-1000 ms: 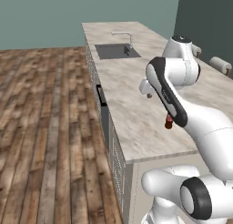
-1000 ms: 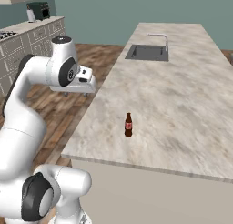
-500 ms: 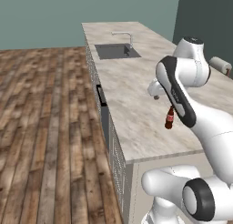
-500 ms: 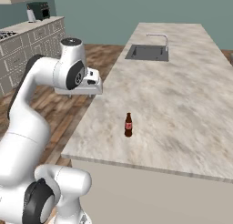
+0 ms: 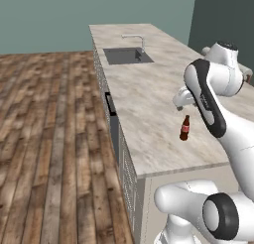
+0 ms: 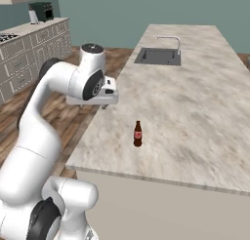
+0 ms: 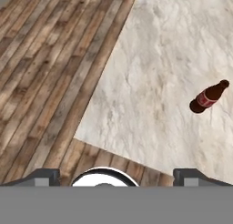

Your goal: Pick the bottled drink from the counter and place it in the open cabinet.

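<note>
Near first: your gripper (image 7: 116,175) hangs above counter edge, fingertips (image 7: 42,175) spread wide, nothing between them — ready for approach, not yet aligned. Bottled drink (image 7: 208,96) sits at 2 o'clock in hand view, well apart from gripper. Bottle (image 6: 137,134) stands upright on counter (image 6: 195,107) near front edge, free on all sides, so side grasp looks easy. You need swing right and down over it. Farther back, 12 o'clock: sink (image 6: 157,55) with faucet (image 6: 169,39), well clear of your path.
</note>
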Available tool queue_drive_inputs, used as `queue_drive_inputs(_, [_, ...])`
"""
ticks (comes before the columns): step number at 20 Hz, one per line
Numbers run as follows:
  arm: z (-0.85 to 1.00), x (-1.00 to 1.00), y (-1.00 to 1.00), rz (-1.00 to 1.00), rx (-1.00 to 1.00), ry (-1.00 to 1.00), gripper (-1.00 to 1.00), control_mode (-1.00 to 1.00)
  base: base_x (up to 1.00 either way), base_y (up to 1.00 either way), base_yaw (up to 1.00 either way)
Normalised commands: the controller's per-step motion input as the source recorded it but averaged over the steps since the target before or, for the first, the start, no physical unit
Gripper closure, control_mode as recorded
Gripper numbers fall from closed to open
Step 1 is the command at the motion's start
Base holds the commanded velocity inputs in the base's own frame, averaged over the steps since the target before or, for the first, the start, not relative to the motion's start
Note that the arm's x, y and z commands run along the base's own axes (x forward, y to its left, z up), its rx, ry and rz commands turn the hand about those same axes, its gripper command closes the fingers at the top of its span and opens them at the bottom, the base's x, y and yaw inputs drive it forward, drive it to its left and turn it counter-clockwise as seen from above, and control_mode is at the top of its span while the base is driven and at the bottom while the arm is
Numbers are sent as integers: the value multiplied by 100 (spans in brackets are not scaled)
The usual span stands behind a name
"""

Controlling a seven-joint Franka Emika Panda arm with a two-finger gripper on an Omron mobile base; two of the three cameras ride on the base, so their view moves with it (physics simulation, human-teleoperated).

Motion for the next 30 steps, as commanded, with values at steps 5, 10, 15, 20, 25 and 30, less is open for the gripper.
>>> queue_drive_inputs(5, [-8, -28, -15, 16, 5, -4, -100, -100, 0, 0, 0])
queue_drive_inputs(10, [-4, -23, -8, 16, 3, -8, -100, -100, 0, 0, 0])
queue_drive_inputs(15, [0, -1, -5, 14, 3, -13, -100, -100, 0, 0, 0])
queue_drive_inputs(20, [0, 0, -8, 17, 4, -5, -100, -100, 0, 0, 0])
queue_drive_inputs(25, [0, 0, -19, 17, 6, -4, -100, -100, 0, 0, 0])
queue_drive_inputs(30, [0, 0, -26, 18, 7, -6, -100, -100, 0, 0, 0])
